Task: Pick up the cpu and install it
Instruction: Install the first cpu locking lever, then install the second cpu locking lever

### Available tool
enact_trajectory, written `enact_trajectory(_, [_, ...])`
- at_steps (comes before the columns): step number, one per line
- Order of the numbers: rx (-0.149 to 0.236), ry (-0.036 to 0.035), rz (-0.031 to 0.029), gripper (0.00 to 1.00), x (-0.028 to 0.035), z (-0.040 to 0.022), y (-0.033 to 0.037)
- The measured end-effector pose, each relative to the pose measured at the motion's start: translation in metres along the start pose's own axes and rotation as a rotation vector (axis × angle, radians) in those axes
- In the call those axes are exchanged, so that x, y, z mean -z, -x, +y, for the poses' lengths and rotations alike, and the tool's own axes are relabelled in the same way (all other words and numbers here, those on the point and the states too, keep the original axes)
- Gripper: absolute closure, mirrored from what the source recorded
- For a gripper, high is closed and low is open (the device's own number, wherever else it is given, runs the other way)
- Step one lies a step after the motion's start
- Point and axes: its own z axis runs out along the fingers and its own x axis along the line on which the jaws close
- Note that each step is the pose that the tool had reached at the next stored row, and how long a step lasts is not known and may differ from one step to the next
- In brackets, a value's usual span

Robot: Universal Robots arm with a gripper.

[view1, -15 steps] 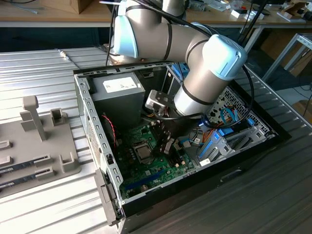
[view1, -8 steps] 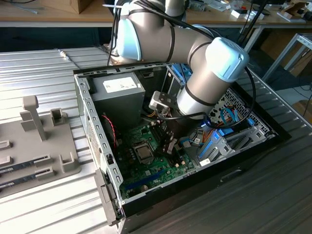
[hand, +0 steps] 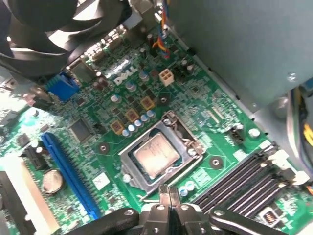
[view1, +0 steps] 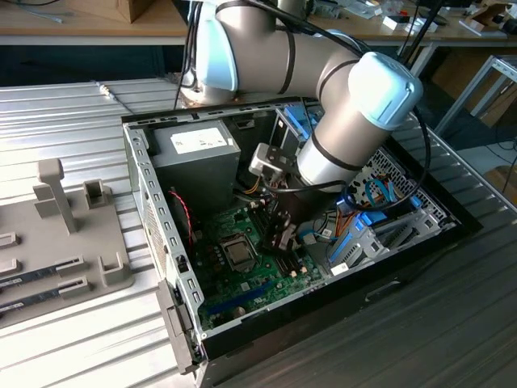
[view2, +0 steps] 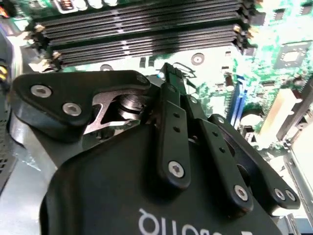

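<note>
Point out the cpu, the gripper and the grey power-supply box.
cpu (hand: 156, 156): first wrist view, middle of its silvery metal top, seated in the socket.
gripper (hand: 169, 190): first wrist view, tips of its closed jaws.
power-supply box (view1: 196, 153): exterior view, its top face.

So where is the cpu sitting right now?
The cpu lies in its motherboard socket, beside the black memory slots in the first wrist view; in the exterior view it sits mid-board, at the gripper's left.
</note>
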Motion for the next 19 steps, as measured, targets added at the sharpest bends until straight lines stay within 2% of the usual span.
enact_trajectory(1, [0.007, 0.0179, -0.0232, 0.89, 0.0006, -0.0012, 0.0023])
enact_trajectory(5, [0.013, 0.0329, -0.0427, 0.89, 0.0050, -0.0030, 0.0055])
enact_trajectory(7, [0.013, 0.0355, -0.0462, 0.89, 0.0146, -0.0008, 0.0052])
enact_trajectory(11, [0.015, 0.0397, -0.0517, 0.89, 0.0280, 0.0019, 0.0038])
enact_trajectory(14, [0.017, 0.0447, -0.0581, 0.89, 0.0351, 0.0033, 0.0028])
enact_trajectory(19, [0.018, 0.0465, -0.0605, 0.89, 0.0351, 0.0033, 0.0028])
